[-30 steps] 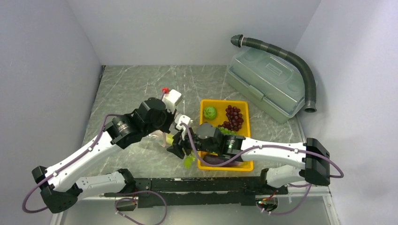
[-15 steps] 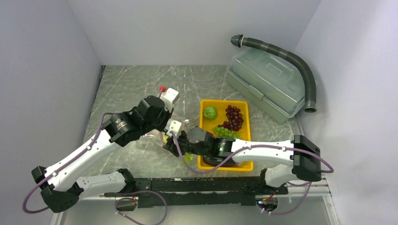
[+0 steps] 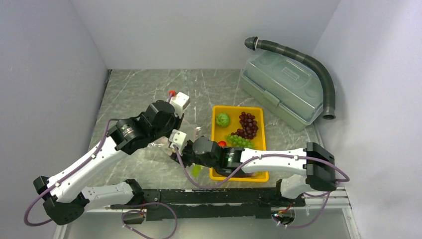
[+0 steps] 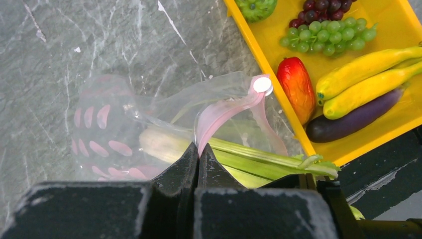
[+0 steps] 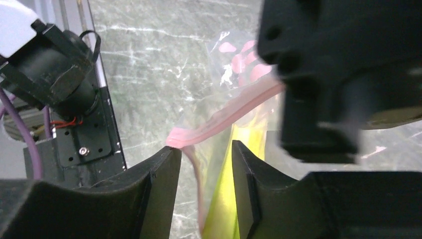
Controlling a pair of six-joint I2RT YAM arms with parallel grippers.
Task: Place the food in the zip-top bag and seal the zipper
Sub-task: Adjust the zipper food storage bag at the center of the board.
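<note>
Right hand (image 5: 205,152) neared crinkly bag (image 4: 124,114).

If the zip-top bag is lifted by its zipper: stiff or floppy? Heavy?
Likely floppy: the zip-top bag is thin crinkled film, draping from the zipper pinched in the left claw. Probably light, but the leafy stalk poking halfway in may pull one side down. Glossy film could slip.

A grey-green marbled desk (image 3: 139,94) with pale veins stands inside a booth of plain white walls (image 3: 209,30). At two o'clock sits a translucent lidded box (image 3: 283,89), a dark ribbed hose (image 3: 278,48) curving round it. Light falls soft and even.
</note>
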